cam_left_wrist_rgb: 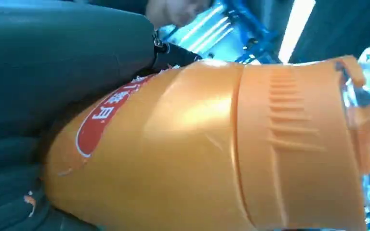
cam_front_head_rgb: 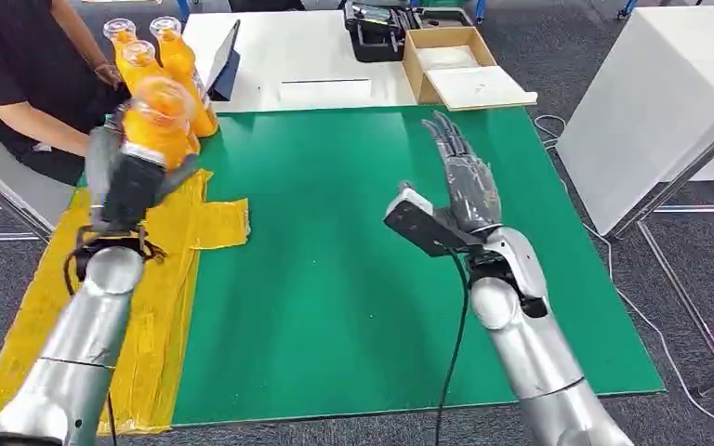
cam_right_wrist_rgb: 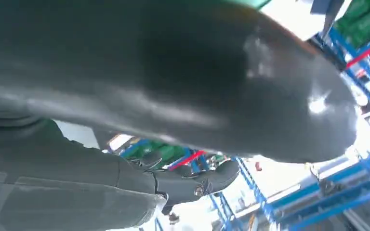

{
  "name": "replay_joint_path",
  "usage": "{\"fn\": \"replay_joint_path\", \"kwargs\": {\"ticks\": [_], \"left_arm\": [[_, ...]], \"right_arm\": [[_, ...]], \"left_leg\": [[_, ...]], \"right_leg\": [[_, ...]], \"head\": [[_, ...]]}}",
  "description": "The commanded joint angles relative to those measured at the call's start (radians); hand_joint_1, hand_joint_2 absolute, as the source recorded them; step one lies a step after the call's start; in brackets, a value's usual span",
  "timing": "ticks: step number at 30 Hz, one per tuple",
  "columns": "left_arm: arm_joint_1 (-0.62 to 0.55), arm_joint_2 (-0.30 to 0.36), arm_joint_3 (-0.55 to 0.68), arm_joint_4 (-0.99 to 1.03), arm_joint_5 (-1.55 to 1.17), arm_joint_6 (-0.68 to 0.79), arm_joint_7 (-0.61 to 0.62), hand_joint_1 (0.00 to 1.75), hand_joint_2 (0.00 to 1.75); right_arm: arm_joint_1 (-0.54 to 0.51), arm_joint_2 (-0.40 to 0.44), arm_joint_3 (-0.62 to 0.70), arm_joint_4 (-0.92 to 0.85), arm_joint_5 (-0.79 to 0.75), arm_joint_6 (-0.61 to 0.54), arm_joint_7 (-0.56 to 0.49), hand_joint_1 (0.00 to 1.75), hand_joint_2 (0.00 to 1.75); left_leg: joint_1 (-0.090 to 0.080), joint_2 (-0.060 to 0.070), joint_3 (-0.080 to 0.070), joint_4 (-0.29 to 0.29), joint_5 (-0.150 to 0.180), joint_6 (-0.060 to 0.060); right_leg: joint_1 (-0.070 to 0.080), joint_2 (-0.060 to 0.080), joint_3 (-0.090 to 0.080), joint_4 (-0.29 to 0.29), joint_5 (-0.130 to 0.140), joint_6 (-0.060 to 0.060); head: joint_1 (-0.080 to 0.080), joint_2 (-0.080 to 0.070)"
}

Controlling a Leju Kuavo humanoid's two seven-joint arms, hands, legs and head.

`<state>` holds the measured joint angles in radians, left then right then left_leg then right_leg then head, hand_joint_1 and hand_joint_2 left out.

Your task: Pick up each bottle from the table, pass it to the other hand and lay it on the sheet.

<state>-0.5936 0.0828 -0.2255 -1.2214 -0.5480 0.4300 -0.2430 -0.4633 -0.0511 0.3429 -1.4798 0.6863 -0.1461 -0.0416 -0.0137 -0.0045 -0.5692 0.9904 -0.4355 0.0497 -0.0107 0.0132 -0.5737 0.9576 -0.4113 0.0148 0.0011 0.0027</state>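
Observation:
My left hand (cam_front_head_rgb: 132,181) grips an orange bottle (cam_front_head_rgb: 158,121) and holds it raised over the far end of the yellow sheet (cam_front_head_rgb: 163,297). Up close, the same bottle (cam_left_wrist_rgb: 212,149) shows an orange label with a red oval mark, against the grey palm of the left hand (cam_left_wrist_rgb: 53,72). Three more orange bottles (cam_front_head_rgb: 153,56) with clear caps stand at the far left corner of the green mat (cam_front_head_rgb: 353,269). Above the mat's middle my right hand (cam_front_head_rgb: 465,177) is lifted, fingers straight and spread, holding nothing. The right hand (cam_right_wrist_rgb: 173,72) looms dark and blurred in its wrist view.
A person in black (cam_front_head_rgb: 19,74) sits at the far left, a hand by the standing bottles. Beyond the mat lie a tablet (cam_front_head_rgb: 226,60), a white card (cam_front_head_rgb: 325,90), a black case (cam_front_head_rgb: 376,32) and an open cardboard box (cam_front_head_rgb: 456,65). A white table (cam_front_head_rgb: 651,111) stands at right.

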Motion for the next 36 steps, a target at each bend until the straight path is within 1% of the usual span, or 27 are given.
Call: {"fn": "replay_joint_path", "kwargs": {"ticks": [1,2,3,4,8,14,16,18,20,21,22,24,31,32,34,35,36], "left_arm": [[-0.052,0.035,-0.209,0.373,-0.285,0.08,0.037,1.75,1.75],[-0.052,0.033,-0.21,0.379,-0.319,0.082,0.045,1.75,1.75],[-0.049,0.03,-0.215,0.391,-0.358,0.081,0.054,1.75,1.75],[-0.051,0.036,-0.232,0.417,-0.44,0.076,0.089,1.75,1.75],[-0.025,0.034,-0.209,0.472,-0.485,0.107,0.081,1.75,1.75],[-0.028,0.033,-0.205,0.478,-0.503,0.102,0.08,1.75,1.75],[-0.018,0.04,-0.211,0.504,-0.556,0.093,0.093,1.75,1.75],[-0.019,0.037,-0.213,0.565,-0.608,0.109,0.115,1.75,1.75],[-0.026,0.039,-0.213,0.631,-0.651,0.136,0.129,1.75,1.75],[-0.025,0.042,-0.213,0.637,-0.653,0.14,0.126,1.75,1.75],[-0.029,0.04,-0.208,0.665,-0.663,0.14,0.135,1.75,1.75],[-0.029,0.042,-0.208,0.681,-0.673,0.154,0.139,1.75,1.75],[-0.031,0.038,-0.208,0.681,-0.673,0.153,0.139,1.75,1.75],[-0.031,0.038,-0.208,0.681,-0.673,0.153,0.139,1.75,1.75],[-0.031,0.038,-0.208,0.681,-0.673,0.153,0.139,1.75,1.75],[-0.031,0.038,-0.208,0.681,-0.673,0.153,0.139,1.75,1.75],[-0.031,0.038,-0.208,0.681,-0.673,0.153,0.139,1.75,1.75]], "right_arm": [[0.051,-0.068,-0.063,-0.158,-0.028,0.02,-0.012,0.0,0.0],[0.053,-0.069,-0.066,-0.165,-0.028,0.023,-0.011,0.0,0.0],[0.055,-0.073,-0.07,-0.177,-0.029,0.031,-0.01,0.0,0.0],[0.061,-0.08,-0.075,-0.195,-0.031,0.043,-0.012,0.0,0.0],[0.082,-0.079,-0.084,-0.23,-0.029,0.059,-0.019,0.0,0.0],[0.084,-0.076,-0.084,-0.229,-0.028,0.061,-0.021,0.0,0.0],[0.095,-0.079,-0.082,-0.244,-0.024,0.068,-0.031,0.0,0.0],[0.107,-0.089,-0.071,-0.256,-0.025,0.078,-0.048,0.0,0.0],[0.103,-0.102,-0.052,-0.252,-0.029,0.082,-0.058,0.0,0.0],[0.103,-0.103,-0.051,-0.253,-0.03,0.082,-0.059,0.0,0.0],[0.112,-0.107,-0.048,-0.265,-0.029,0.08,-0.061,0.0,0.0],[0.128,-0.11,-0.047,-0.287,-0.029,0.078,-0.061,0.0,0.0],[0.128,-0.111,-0.048,-0.288,-0.029,0.078,-0.061,0.0,0.0],[0.128,-0.111,-0.048,-0.288,-0.029,0.078,-0.061,0.0,0.0],[0.128,-0.111,-0.048,-0.288,-0.029,0.078,-0.061,0.0,0.0],[0.128,-0.111,-0.048,-0.288,-0.029,0.078,-0.061,0.0,0.0],[0.128,-0.111,-0.048,-0.288,-0.029,0.078,-0.061,0.0,0.0]], "left_leg": [[0.0,-0.004,0.005,-0.002,0.0,-0.004],[0.0,-0.004,0.007,-0.002,-0.001,-0.006],[0.0,-0.004,0.003,-0.001,0.0,-0.003],[0.001,-0.002,0.004,0.0,-0.001,-0.005],[0.0,-0.001,0.004,-0.001,-0.001,-0.003],[0.001,0.0,0.003,0.0,-0.001,-0.005],[0.001,0.0,0.002,0.0,-0.001,-0.003],[0.001,0.0,0.002,-0.001,0.0,-0.003],[0.001,0.0,0.006,-0.001,-0.002,-0.005],[0.001,0.001,0.004,-0.001,-0.001,-0.004],[0.001,0.002,0.006,-0.001,-0.002,-0.005],[0.001,0.001,0.003,-0.001,-0.001,-0.003],[0.001,0.0,0.001,0.0,-0.001,-0.003],[0.002,0.0,0.003,0.0,-0.002,-0.004],[0.001,0.0,0.002,0.0,-0.001,-0.003],[0.001,0.0,0.005,0.0,-0.002,-0.006],[0.001,0.0,0.002,0.0,-0.001,-0.004]], "right_leg": [[-0.001,-0.005,0.005,-0.001,-0.002,-0.001],[-0.001,-0.006,0.007,-0.001,-0.003,-0.002],[-0.001,-0.004,0.003,0.0,-0.002,-0.001],[0.0,-0.003,0.004,0.0,-0.002,-0.002],[-0.002,-0.002,0.003,-0.001,-0.001,-0.001],[-0.001,-0.002,0.003,0.0,-0.001,-0.002],[-0.001,-0.001,0.001,0.0,-0.001,-0.001],[-0.002,-0.001,0.002,-0.001,-0.001,-0.001],[-0.001,-0.001,0.005,-0.001,-0.002,-0.002],[-0.001,0.0,0.003,-0.001,-0.001,-0.001],[-0.001,0.0,0.005,-0.001,-0.002,-0.002],[-0.001,0.0,0.002,0.0,-0.001,-0.001],[-0.001,-0.001,0.001,0.0,-0.001,-0.001],[-0.001,-0.001,0.003,0.0,-0.001,-0.002],[-0.001,-0.001,0.001,0.0,-0.001,-0.001],[-0.001,-0.002,0.005,0.001,-0.002,-0.002],[-0.001,0.0,0.002,0.0,-0.001,-0.001]], "head": [[0.0,0.0],[0.0,0.0],[-0.001,0.0],[0.0,0.0],[0.0,0.0],[0.0,0.0],[0.0,0.0],[0.0,0.0],[0.0,0.0],[0.0,0.0],[0.0,0.0],[0.0,0.0],[0.0,0.0],[0.0,0.0],[0.0,0.0],[0.0,0.0],[0.0,0.0]]}}
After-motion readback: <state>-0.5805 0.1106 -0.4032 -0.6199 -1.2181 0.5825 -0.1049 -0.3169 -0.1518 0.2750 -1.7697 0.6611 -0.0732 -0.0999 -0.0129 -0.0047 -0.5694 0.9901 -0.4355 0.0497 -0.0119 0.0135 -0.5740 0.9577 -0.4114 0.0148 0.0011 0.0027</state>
